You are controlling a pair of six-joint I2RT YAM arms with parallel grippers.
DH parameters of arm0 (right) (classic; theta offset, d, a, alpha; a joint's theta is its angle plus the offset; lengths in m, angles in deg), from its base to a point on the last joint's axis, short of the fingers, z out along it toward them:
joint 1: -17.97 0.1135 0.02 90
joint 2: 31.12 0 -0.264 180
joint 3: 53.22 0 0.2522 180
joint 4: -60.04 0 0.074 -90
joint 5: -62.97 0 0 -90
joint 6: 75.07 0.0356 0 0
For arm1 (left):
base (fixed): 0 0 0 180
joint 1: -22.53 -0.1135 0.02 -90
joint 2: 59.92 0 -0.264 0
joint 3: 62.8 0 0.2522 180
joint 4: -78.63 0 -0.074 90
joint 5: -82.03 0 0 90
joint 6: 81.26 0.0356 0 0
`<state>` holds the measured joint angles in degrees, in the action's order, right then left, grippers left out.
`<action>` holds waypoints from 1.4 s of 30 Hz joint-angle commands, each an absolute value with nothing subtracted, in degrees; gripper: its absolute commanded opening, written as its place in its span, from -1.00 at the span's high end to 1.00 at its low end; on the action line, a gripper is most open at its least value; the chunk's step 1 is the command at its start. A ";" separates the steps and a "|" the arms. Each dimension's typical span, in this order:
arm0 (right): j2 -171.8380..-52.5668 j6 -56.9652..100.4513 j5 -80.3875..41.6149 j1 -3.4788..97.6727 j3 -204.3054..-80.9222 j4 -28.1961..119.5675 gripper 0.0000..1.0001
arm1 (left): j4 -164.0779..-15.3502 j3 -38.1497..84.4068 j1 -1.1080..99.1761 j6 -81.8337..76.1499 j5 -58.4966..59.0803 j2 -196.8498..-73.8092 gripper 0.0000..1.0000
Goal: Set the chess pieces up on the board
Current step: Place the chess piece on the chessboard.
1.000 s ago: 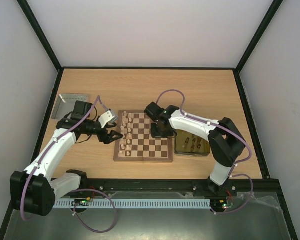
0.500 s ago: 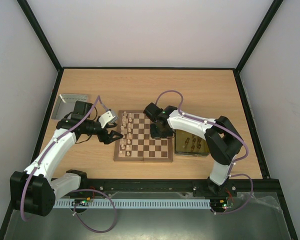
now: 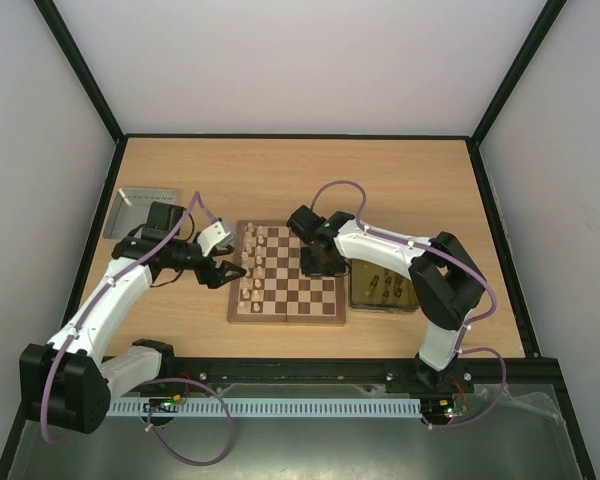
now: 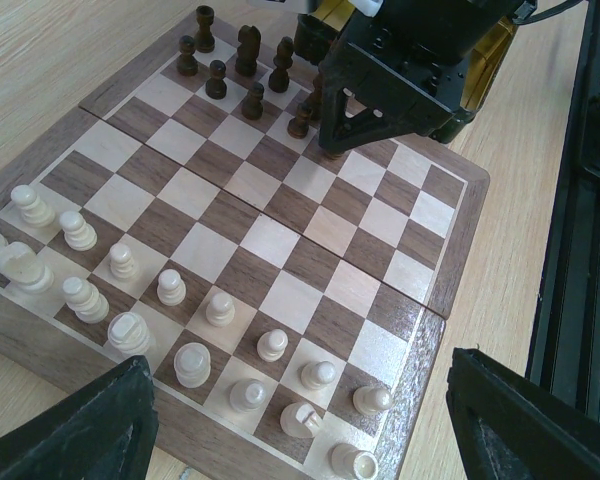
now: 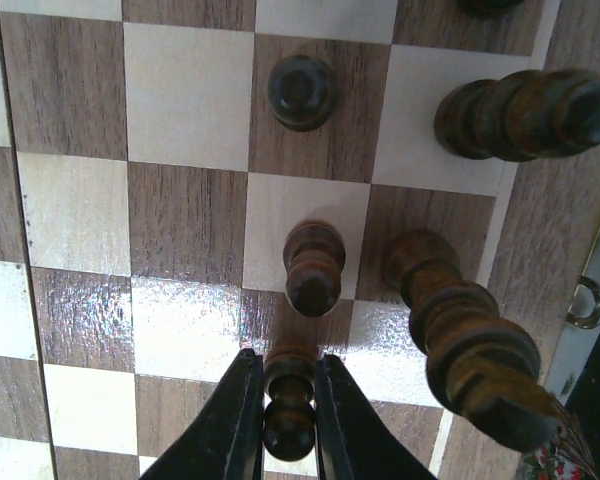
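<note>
Where the yellow tray (image 3: 384, 309) lies just beside the board's right edge: it holds more dark chessmen, so I judge the dark side only part filled.
left gripper (image 4: 300, 400): released, fingers spread wide with nothing between them, hovering above the board's left edge and the pale chessmen (image 4: 170, 287). It is well apart from my work, so I would leave it parked.
right gripper (image 5: 286, 372): clenched on a dark pawn (image 5: 289, 425), one finger against each side, over the second column in from the board's right edge.
dark pawn: upright and in line with the dark pawns standing in that column. I cannot tell whether its base sits flat.
step in hand: seating this pawn on its square, as I read it.
how I would do it: settle it squarely, part the fingers only a little, then rise straight up.
risk: the neighbour pawn (image 5: 313, 265) stands just ahead and a taller dark piece (image 5: 460, 330) just beside, toward the right edge. A wide opening or sideways drift could topple either.
board (image 3: 290, 290): its middle squares are bare.
metal tray (image 3: 140, 205): near the table's far left corner, not needed.
</note>
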<state>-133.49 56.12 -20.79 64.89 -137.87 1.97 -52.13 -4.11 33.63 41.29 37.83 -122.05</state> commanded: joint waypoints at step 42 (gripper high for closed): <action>-125.74 55.67 -27.88 65.19 -141.88 -5.83 0.64 | -52.47 -4.92 34.49 41.15 37.70 -121.27 -0.59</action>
<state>-130.69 56.05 -23.37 64.89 -139.45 -0.63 -52.15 -4.11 34.26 41.27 37.39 -122.05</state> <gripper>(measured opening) 0.181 0.795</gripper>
